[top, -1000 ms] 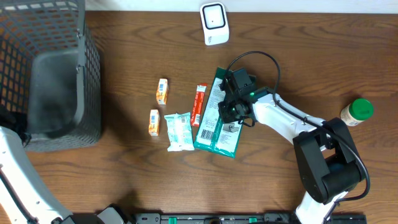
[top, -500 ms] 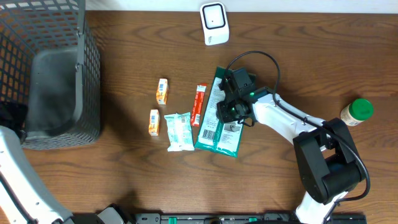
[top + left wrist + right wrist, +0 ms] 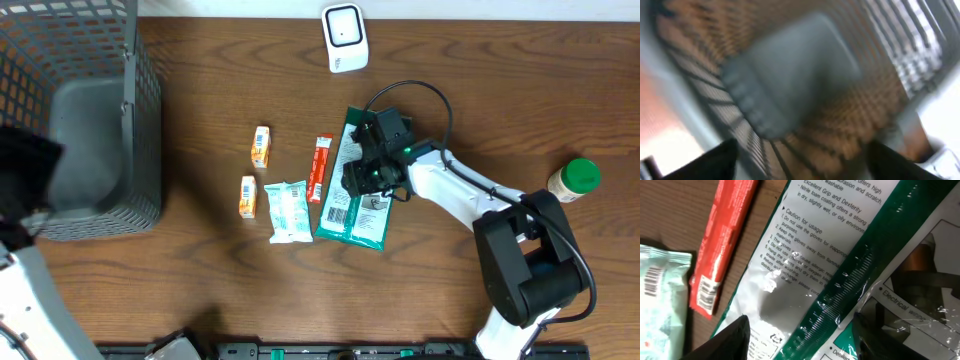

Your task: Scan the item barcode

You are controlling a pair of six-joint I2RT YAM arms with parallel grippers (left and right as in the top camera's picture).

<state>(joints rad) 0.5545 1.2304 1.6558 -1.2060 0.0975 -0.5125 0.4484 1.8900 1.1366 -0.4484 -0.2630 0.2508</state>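
A dark brown wood-grain table [image 3: 200, 290] fills the overhead view, with a strip of white wall [image 3: 500, 8] along the top edge.

There is one grey wire-mesh basket [image 3: 140, 120] at the upper left, empty, with a solid grey bottom [image 3: 90, 140]. One white scanner [image 3: 344, 37] stands at top centre. Two small orange packets [image 3: 261, 146] [image 3: 248, 196] lie left of centre. Beside them are one pale teal packet [image 3: 288, 211] and one red stick pack [image 3: 321, 168]. One green-lidded jar [image 3: 573, 180] is at the far right.

The green glove pack [image 3: 350, 215] lies flat at centre, just right of the red stick. It looks like one single pack, though I cannot be sure.

The right gripper [image 3: 370, 175] sits over the pack with its claw spread apart, gripping nothing. The left gripper [image 3: 805, 167] is at the left edge by the basket; the wrist view is blurred, but its claw is wide apart and empty.
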